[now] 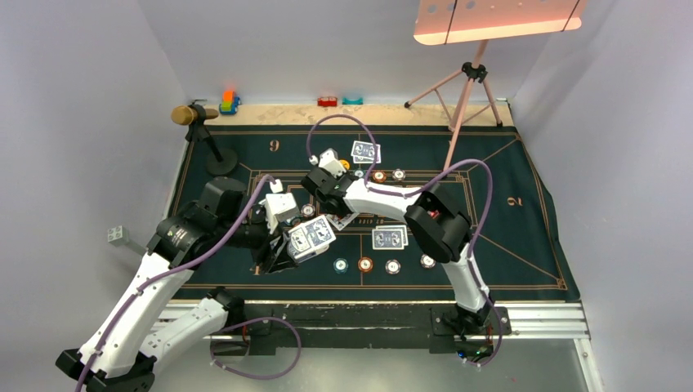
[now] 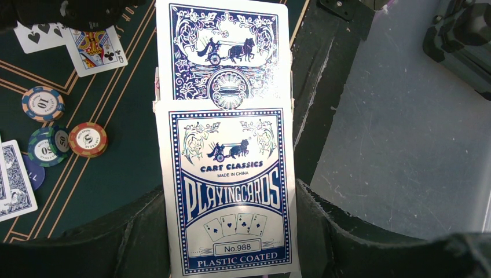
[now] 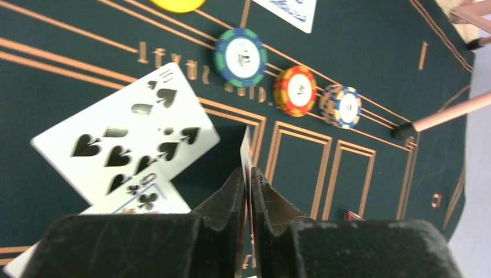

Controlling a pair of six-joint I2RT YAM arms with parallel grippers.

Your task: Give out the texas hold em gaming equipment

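Dark green mat [image 1: 507,237], gold-lined, is covering the table, with grey walls around it. Over it the right gripper [image 3: 248,174] is pinching a single card [image 3: 248,152] edge-on, jaws almost closed on it. A face-up spade card [image 3: 127,139] is lying at its ten o'clock. The left gripper [image 2: 228,194] is clamping the deck box [image 2: 231,174] by its long sides, and one blue-backed card [image 2: 223,52] is sticking out at twelve o'clock.

Judgement: this is a dealing step. The card wants tilting flat and lowering close to the felt before the pinch opens. Dropped on edge, it would likely skate. Best aim is bare felt, apart from the spade card and the chips. Which face is showing cannot be told, edge-on as it is.

Materials: the cards are looking thin and glossy, "plastic coated" by the box print, so probably slippery and bendy. The box is looking stiff and flat-sided. The green chip [image 3: 240,57], orange chip [image 3: 295,90] and striped chip [image 3: 341,106], lying toward one o'clock of the pincer, are thick round discs with banded rims. The felt is looking matte and grippy.
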